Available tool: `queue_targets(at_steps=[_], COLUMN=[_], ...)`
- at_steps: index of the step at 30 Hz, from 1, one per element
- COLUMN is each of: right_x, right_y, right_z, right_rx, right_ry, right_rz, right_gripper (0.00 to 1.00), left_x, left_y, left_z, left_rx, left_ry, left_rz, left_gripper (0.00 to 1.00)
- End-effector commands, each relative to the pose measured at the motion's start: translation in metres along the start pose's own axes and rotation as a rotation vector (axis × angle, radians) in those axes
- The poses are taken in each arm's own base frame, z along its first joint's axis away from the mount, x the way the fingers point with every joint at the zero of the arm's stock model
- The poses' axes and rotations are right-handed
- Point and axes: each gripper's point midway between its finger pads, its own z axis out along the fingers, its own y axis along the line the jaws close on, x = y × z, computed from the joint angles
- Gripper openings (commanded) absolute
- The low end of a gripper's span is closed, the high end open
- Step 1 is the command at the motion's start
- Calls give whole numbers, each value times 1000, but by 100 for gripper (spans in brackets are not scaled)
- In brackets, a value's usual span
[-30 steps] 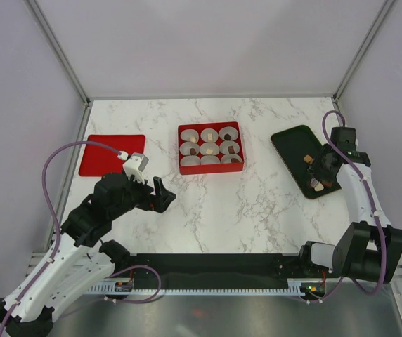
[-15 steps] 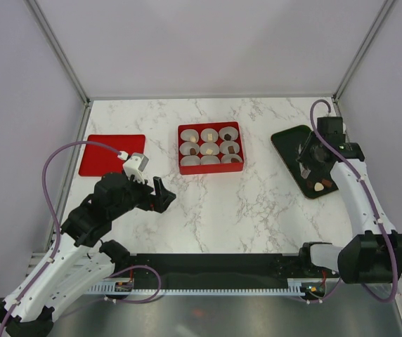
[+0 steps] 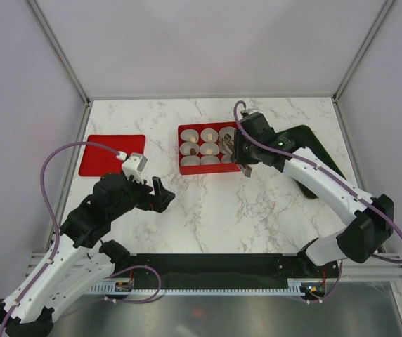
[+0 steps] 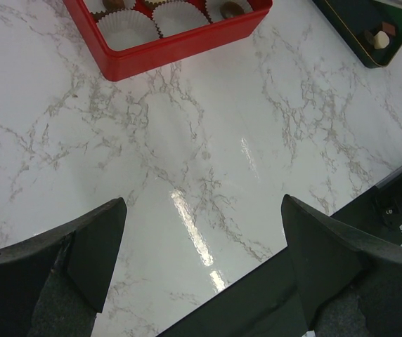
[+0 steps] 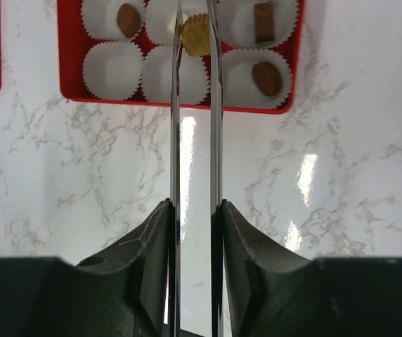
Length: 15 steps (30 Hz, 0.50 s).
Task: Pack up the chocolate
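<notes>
Red box [image 3: 209,169], nine compartments, at the centre of the marble table [image 3: 257,210], each compartment lined with a white paper cup [image 5: 113,70].
- Near row: the right cup holds a dark oval piece [image 5: 266,78].
- Middle row: the left cup holds a brown piece [image 5: 127,20] and the right cup a brown oblong piece [image 5: 263,21]. The middle cup is masked by the right fingers.
- Far row: the left and middle cups each hold a cream piece.

Dark green tray [image 3: 305,133], right of the box, is largely covered by the right arm in the top view. Only the left wrist view shows its contents: one cream piece [image 4: 378,40] and two brown pieces [image 4: 388,29], touching.

Flat red lid [image 3: 112,154] lies at the far left, well apart from the box.

Right gripper [image 5: 195,17]: the fingers are drawn close and clamp a tan-yellow chocolate [image 5: 195,35] above the box's middle column. The grasp is legible only in the right wrist view.

Left gripper [image 4: 202,210]: the fingers are spread wide and released, over the table near-left of the box.
</notes>
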Motion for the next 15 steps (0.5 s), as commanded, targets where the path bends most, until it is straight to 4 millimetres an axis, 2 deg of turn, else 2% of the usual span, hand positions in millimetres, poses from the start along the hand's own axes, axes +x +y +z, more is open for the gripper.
queue_targets(at_steps=[1, 7, 15], right_x=[-12, 21, 31], right_y=[31, 48, 47], right_z=[4, 22, 29], right_rx=[-42, -74, -68], right_ry=[-48, 31, 57], right_rz=[-14, -67, -77], right_gripper=[39, 39, 41], left_x=[-9, -8, -7], left_y=[1, 2, 1], left_z=[-1, 0, 1], left_rx=[-14, -16, -15], left_ry=[-37, -31, -25], left_rz=[-3, -4, -5], left_gripper=[99, 99, 99])
